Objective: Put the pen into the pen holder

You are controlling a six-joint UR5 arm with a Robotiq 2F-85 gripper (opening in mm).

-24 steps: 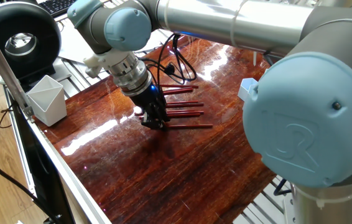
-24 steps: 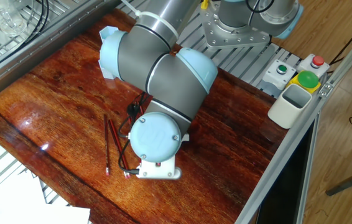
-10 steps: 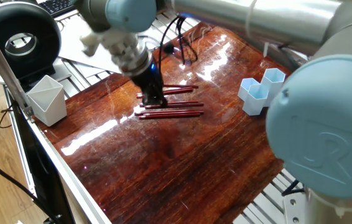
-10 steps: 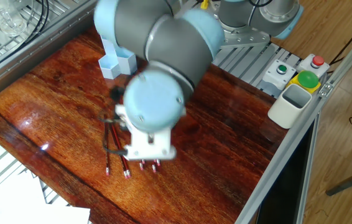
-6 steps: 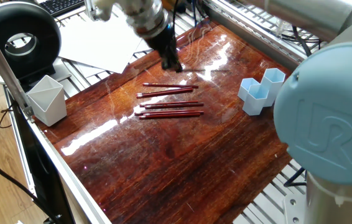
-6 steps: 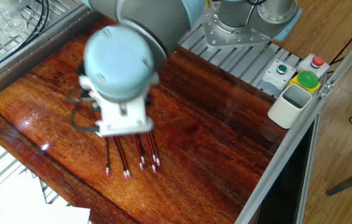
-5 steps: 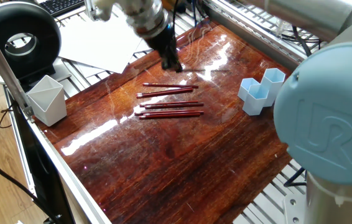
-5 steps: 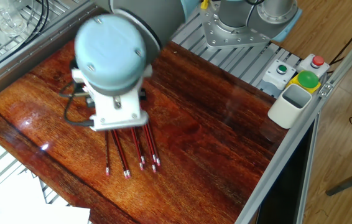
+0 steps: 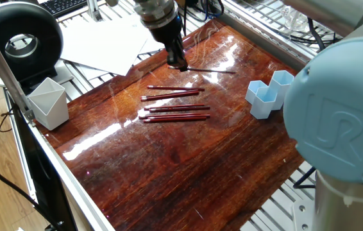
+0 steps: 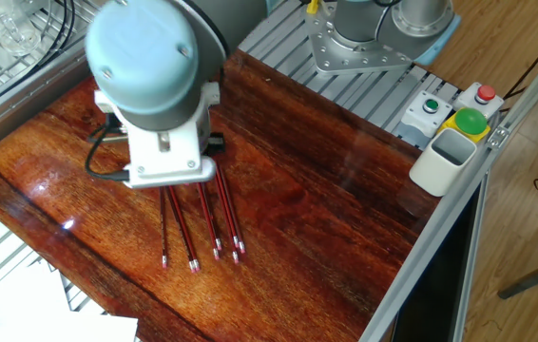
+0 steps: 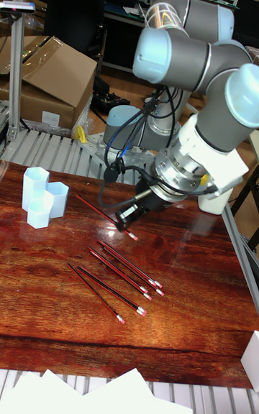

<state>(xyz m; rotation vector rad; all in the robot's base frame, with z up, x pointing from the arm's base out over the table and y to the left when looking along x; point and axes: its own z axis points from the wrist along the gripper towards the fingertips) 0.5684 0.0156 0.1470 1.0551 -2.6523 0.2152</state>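
Observation:
My gripper (image 9: 181,65) is shut on a dark red pen (image 9: 211,70) and holds it level above the table's far side, its free end pointing toward the pen holder (image 9: 268,96). The holder, light blue joined hexagonal tubes, stands at the right edge, apart from the pen. In the tall fixed view the gripper (image 11: 127,217) grips the pen (image 11: 97,210) near its eraser end, and the pen holder (image 11: 39,198) stands to the left. Several more red pens (image 9: 174,109) lie in a row on the table. In the other fixed view the wrist hides the gripper and the holder.
A pale grey-white angular cup (image 9: 48,102) stands at the near left edge. White paper sheets (image 9: 104,40) and a black round device (image 9: 20,40) lie beyond the table. A button box (image 10: 459,109) sits by another, rounded cup.
The gripper closed on one pen from the row, lifted it and carried it to the table's far side. Over the last half second it shifted slightly further.

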